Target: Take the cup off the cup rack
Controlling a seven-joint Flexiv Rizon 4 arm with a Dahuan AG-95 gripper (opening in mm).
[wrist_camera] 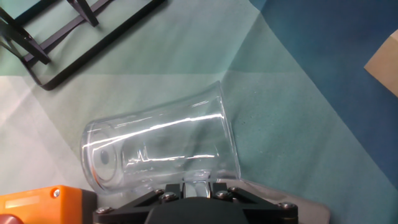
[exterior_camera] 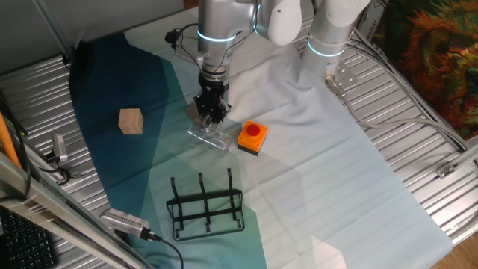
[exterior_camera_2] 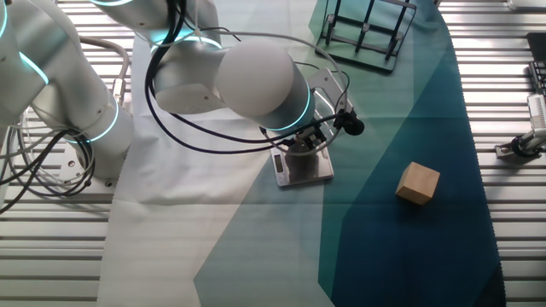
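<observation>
Hand view: the small clear see-through glass cup (wrist_camera: 161, 146) fills the middle of the frame, lying sideways relative to the camera, flared mouth to the right, thick base to the left. Its wall meets the end effector (wrist_camera: 198, 190) at the bottom edge; the fingertips themselves are hidden by the black mount, so the end effector looks closed on the cup's side, judged rather than plainly seen.

One fixed view: the end effector (exterior_camera: 211, 113) is low over the flat grey metal plate (exterior_camera: 210, 137), beside the orange box with a red button (exterior_camera: 252, 137). The low black wire rack with upright prongs (exterior_camera: 205, 203) stands well apart, nearer the camera, no cup on any prong. The cup is off the rack; the task looks near done.

The other fixed view: the arm's body hides most of the grip. The tan wooden cube (exterior_camera_2: 418, 183) sits apart on the cloth-covered desk (exterior_camera_2: 256, 247).

Handling, as judgement:
- Light, rigid, brittle; will chip or crack if dropped on the metal plate.
- Smooth glass, slippery; thin wall near the mouth is the weak part.
- Best hold is across the narrower waist toward the thick base, with moderate squeeze.
</observation>
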